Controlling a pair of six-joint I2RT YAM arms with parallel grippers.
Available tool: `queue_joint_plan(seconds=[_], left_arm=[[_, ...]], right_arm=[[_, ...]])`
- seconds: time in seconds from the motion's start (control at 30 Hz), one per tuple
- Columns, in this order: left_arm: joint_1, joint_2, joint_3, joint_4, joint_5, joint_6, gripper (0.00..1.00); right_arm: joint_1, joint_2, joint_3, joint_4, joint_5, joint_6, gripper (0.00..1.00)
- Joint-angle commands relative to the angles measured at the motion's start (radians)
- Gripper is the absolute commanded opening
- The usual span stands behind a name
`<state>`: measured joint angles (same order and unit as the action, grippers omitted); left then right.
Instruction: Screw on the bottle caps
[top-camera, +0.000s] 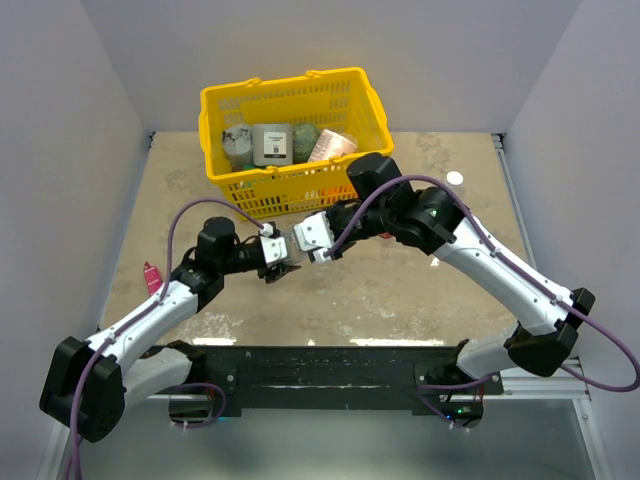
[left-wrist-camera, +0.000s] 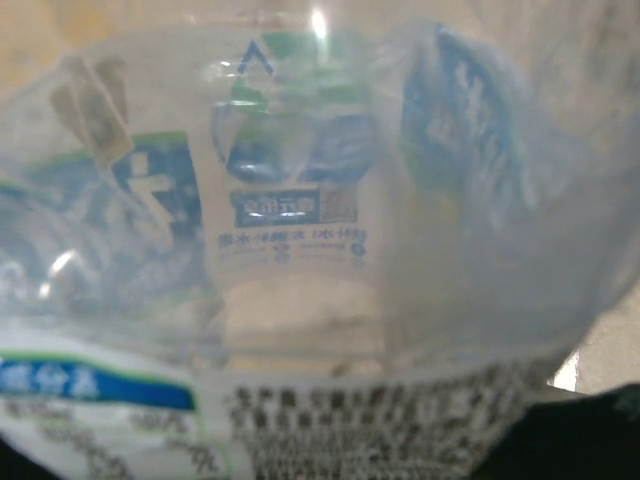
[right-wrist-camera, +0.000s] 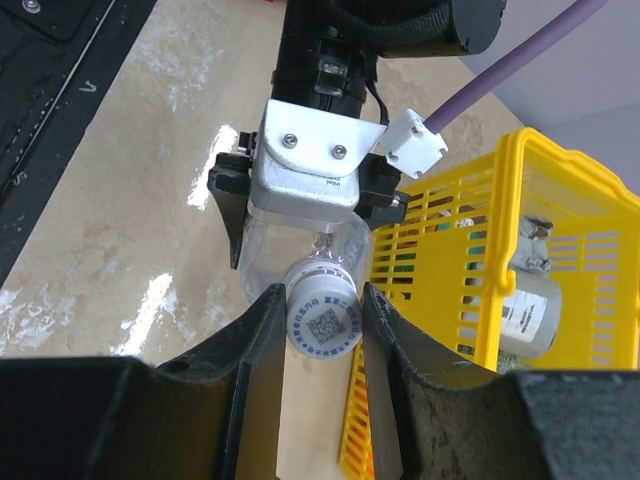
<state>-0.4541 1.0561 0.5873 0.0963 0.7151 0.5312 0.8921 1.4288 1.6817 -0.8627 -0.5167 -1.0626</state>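
**Cap on the neck, thread it straight**

My left pincer (top-camera: 283, 266) is clamped around the short bottle (left-wrist-camera: 300, 250), the one with the bluish label. I hold it on its side in the air above the table (top-camera: 400, 290), neck pointing toward my other arm. My right pincer (right-wrist-camera: 322, 342) is closed on a white cap (right-wrist-camera: 322, 320), its 2 fingers pressing the rim from either side, and the cap sits at the bottle's mouth. I cannot tell how far it is threaded.

To do this well, I judge the cap's axis must line up with the neck before I twist. A tilt would cross the thread. The bottle wall is thin and looks soft, so my left grip should be firm enough to stop it spinning, not hard enough to buckle it.

The table is a pale, mottled, glossy slab with light glare. A yellow basket (top-camera: 230, 110) of goods stands just beyond my wrists. A white-capped bottle stands far right and a pink tube (top-camera: 152, 277) lies at the left edge. Plain grey walls (top-camera: 70, 120) close in 3 sides.
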Motion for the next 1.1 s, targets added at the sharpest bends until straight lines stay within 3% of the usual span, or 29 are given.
queue_joint_plan(seconds=[0.0, 0.23, 0.33, 0.47, 0.63, 0.73, 1.07], left_arm=[[-0.005, -0.068, -0.037, 0.252, -0.02, -0.106, 0.0], [-0.017, -0.071, -0.038, 0.304, -0.121, -0.073, 0.0], [-0.038, -0.054, -0.027, 0.29, -0.215, 0.016, 0.0], [-0.041, -0.03, -0.011, 0.302, -0.316, 0.05, 0.0], [-0.041, -0.034, -0.044, 0.448, -0.387, -0.04, 0.0], [-0.043, -0.034, -0.058, 0.497, -0.426, -0.114, 0.0], [-0.043, -0.045, -0.07, 0.554, -0.559, -0.264, 0.0]], right_arm=[[-0.001, 0.012, -0.025, -0.041, 0.014, 0.029, 0.13], [-0.018, 0.084, 0.016, -0.033, 0.015, 0.238, 0.1], [-0.019, 0.145, 0.081, -0.104, 0.015, 0.285, 0.08], [-0.018, 0.182, 0.128, -0.079, 0.124, 0.395, 0.06], [-0.018, 0.246, 0.196, -0.092, 0.19, 0.62, 0.04], [-0.028, 0.217, 0.145, 0.003, 0.227, 0.79, 0.03], [-0.033, 0.254, 0.17, 0.06, 0.27, 1.018, 0.0]])
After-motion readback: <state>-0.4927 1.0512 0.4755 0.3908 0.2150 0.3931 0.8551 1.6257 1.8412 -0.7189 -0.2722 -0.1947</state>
